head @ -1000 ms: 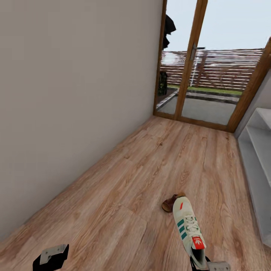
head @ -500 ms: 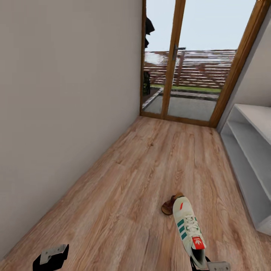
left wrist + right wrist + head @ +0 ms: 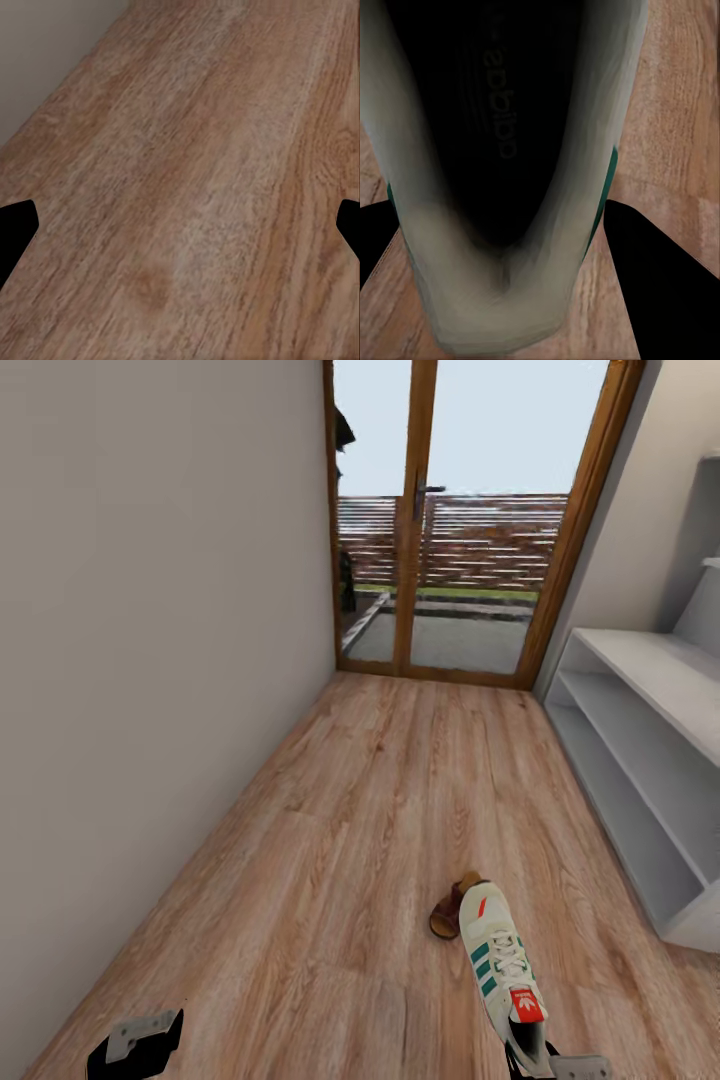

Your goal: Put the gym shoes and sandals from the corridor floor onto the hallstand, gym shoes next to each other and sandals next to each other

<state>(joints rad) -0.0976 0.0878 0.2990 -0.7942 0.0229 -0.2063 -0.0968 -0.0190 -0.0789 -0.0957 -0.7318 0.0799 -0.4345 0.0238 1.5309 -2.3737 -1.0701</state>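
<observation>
Right gripper (image 3: 530,1060) closed on the heel of a gym shoe (image 3: 502,972), fingers (image 3: 656,277) pressed against both sides of the heel, toe pointing away down the corridor. Held above the corridor floor (image 3: 350,840), just beside a brown sandal (image 3: 452,905) lying on the planks. Left gripper (image 3: 135,1045) empty over bare floor, fingers (image 3: 15,229) spread wide apart, touching nothing. Pale-grey hallstand (image 3: 640,760) along the right wall, both shelf rows bare, well apart from the shoe. Glass door (image 3: 440,540) at the corridor's far end.
</observation>
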